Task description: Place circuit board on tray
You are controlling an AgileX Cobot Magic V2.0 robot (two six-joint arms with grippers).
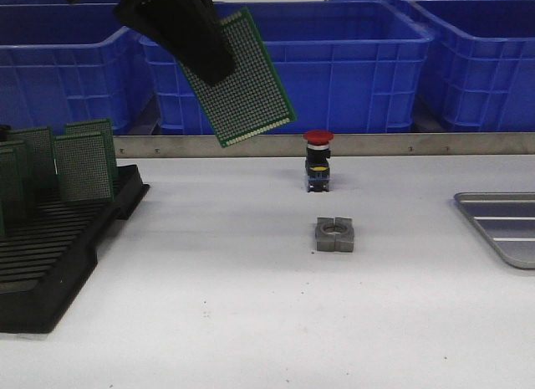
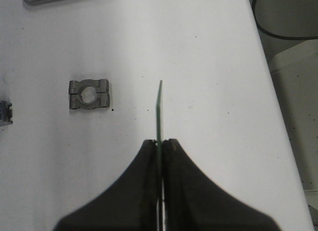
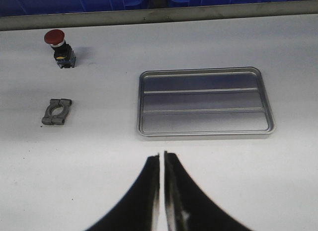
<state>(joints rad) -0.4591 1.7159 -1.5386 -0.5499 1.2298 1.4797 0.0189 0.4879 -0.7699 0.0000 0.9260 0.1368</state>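
My left gripper (image 1: pixel 219 69) is shut on a green perforated circuit board (image 1: pixel 249 84) and holds it tilted, high above the table's back left. In the left wrist view the board (image 2: pixel 159 112) shows edge-on between the closed fingers (image 2: pixel 149 161). The silver-grey ribbed tray (image 1: pixel 501 226) lies at the table's right edge, empty; it shows whole in the right wrist view (image 3: pixel 204 103). My right gripper (image 3: pixel 162 154) is shut and empty above the bare table, just short of the tray's near rim. It is out of the front view.
A black slotted rack (image 1: pixel 50 255) with several upright green boards (image 1: pixel 84 165) stands at the left. A red-capped push button (image 1: pixel 318 159) and a grey metal clamp block (image 1: pixel 335 234) sit mid-table. Blue bins (image 1: pixel 351 63) line the back behind a metal rail.
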